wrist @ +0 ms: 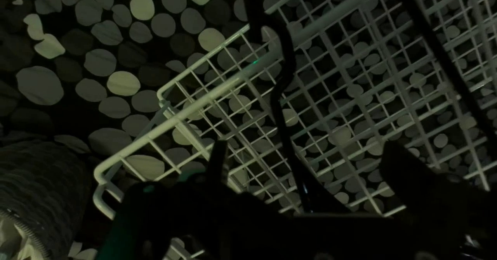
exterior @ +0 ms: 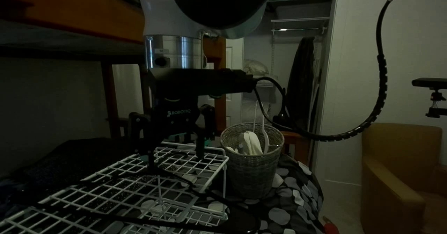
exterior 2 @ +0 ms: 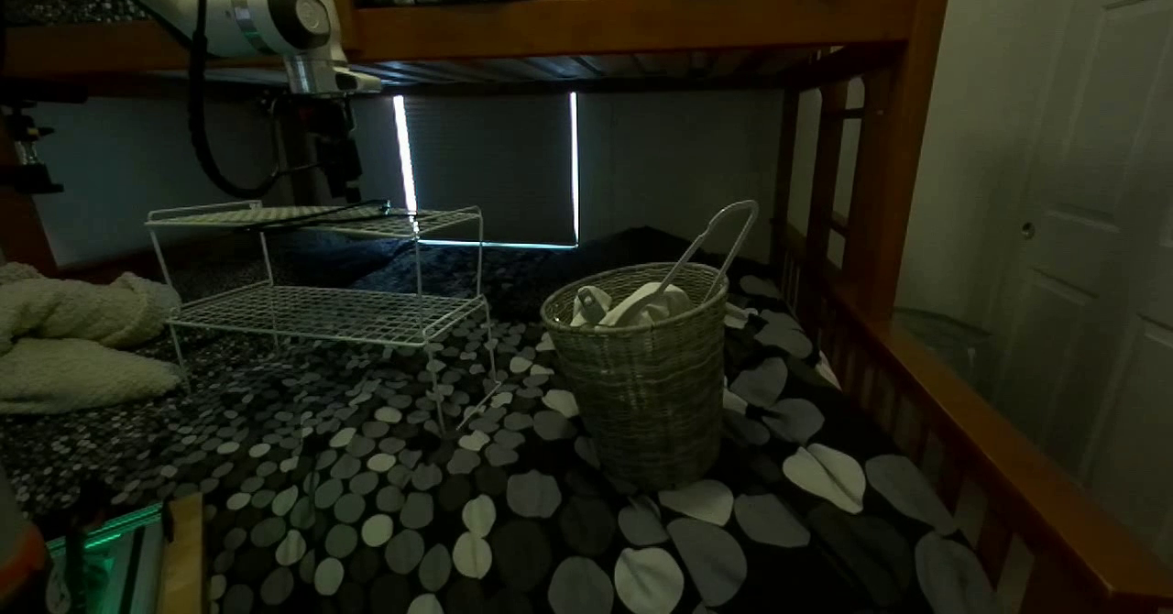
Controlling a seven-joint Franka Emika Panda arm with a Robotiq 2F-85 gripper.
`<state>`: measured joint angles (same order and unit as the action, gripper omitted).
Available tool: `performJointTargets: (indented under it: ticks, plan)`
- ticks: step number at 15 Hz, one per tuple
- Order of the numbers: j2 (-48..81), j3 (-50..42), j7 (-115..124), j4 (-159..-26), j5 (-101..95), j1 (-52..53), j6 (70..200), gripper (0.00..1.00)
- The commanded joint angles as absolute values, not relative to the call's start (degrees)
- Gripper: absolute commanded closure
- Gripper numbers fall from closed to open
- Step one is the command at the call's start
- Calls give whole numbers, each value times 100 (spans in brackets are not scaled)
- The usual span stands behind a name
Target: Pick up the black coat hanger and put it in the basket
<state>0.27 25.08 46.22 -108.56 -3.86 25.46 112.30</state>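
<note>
Across the top of the white wire rack lies the black coat hanger, outside the basket. The gripper points down at it, fingers apart, one hanger bar showing between them; whether they touch it I cannot tell. The basket holds white curved pieces.

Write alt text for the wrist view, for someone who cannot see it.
The open gripper hangs above a black coat hanger lying across a white wire rack, one bar appearing between its jaws. Part of the basket shows at lower left; spotted bedding lies beneath.
</note>
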Motion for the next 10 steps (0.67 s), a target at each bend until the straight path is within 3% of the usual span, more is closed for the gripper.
performJointTargets:
  ticks: [1,5,6,7,8,10]
  plan:
    - [25,2452,4394,-11041,-407,2491,11419,3]
    - [115,2391,4236,-11094,-370,2470,11571,28]
    - [145,2393,4214,-11078,-391,2478,11565,33]
    - [177,2400,4190,-11067,-408,2493,11559,30]
    - [214,2409,4166,-11031,-423,2509,11517,37]
    - [251,2424,4149,-10999,-456,2539,11471,44]
